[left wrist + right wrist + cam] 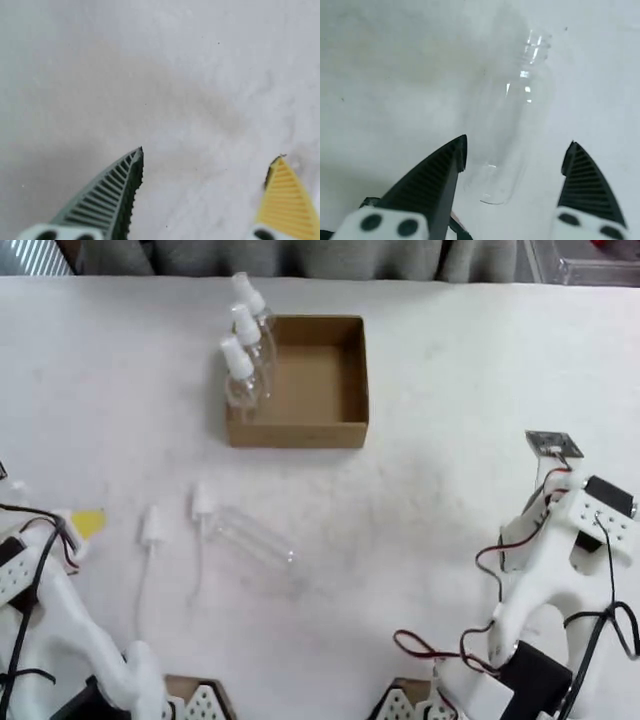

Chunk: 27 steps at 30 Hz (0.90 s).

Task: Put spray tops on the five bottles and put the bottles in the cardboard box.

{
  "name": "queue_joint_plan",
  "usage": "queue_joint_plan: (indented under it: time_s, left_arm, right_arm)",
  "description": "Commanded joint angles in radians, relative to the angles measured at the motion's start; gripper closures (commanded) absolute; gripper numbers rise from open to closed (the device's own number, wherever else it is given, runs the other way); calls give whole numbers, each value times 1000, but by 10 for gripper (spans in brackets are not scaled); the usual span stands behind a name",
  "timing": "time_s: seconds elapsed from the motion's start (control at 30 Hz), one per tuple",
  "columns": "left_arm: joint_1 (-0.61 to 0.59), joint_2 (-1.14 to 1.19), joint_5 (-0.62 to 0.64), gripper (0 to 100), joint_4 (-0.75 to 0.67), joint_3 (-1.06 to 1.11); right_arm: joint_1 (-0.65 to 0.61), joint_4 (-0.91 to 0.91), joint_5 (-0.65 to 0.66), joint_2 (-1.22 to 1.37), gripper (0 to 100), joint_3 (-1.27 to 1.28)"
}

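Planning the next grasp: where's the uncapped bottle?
In the high view the bottle lies left of centre, in front of the box, beside two loose tops.

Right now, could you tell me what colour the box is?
The cardboard box is plain brown, clearest in the high view.

There is one box. Four bottles show from above: three capped ones stand in a row at the box's left wall, and one uncapped bottle lies on the table. Two loose spray tops lie near it. The right wrist view has one uncapped bottle; I cannot tell whether it is the same one.
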Motion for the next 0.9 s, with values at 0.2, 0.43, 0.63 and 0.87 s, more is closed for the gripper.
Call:
queue_joint_plan:
  time_s: [0.2,0.43,0.63,0.87]
  left_arm:
    - [8,-2,2,631,-15,-2]
    - [8,-2,2,631,-15,-2]
    - [8,-2,2,631,-15,-2]
    - [8,-2,2,631,-18,-2]
  right_arm:
    - [2,27,-204,-2,770,-100]
    - [-10,-48,-213,64,769,-81]
    - [-30,-137,-207,216,773,-89]
    - [-59,-139,-164,255,772,-114]
